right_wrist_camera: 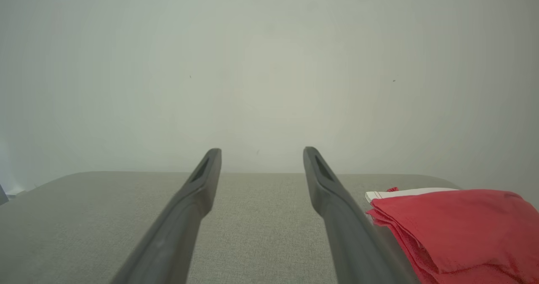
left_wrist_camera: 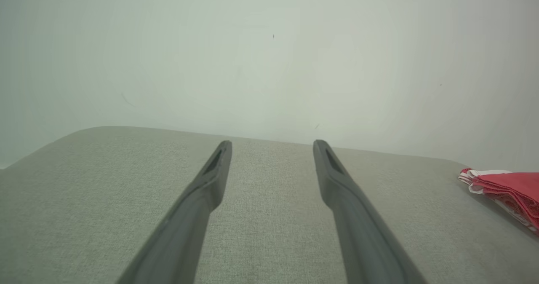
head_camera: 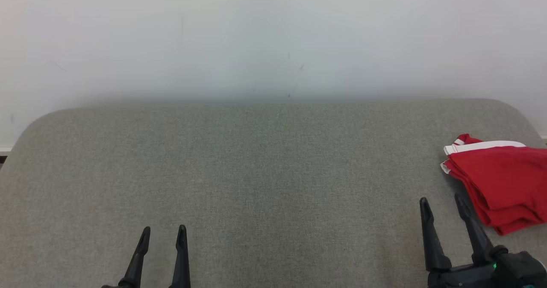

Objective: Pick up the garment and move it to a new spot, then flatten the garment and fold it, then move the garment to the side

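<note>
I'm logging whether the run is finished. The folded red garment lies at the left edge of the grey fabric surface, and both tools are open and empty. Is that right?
Wrong side: the head view shows the folded red garment at the right edge of the grey fabric surface, not the left. The left tool and right tool are indeed open and empty.

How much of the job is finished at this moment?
Done, it seems: the garment lies folded in layers at the right side of the grey surface. In hand: nothing; the left gripper and right gripper are empty, jaws open. Left: probably nothing, unless a tidier fold is wanted.
</note>
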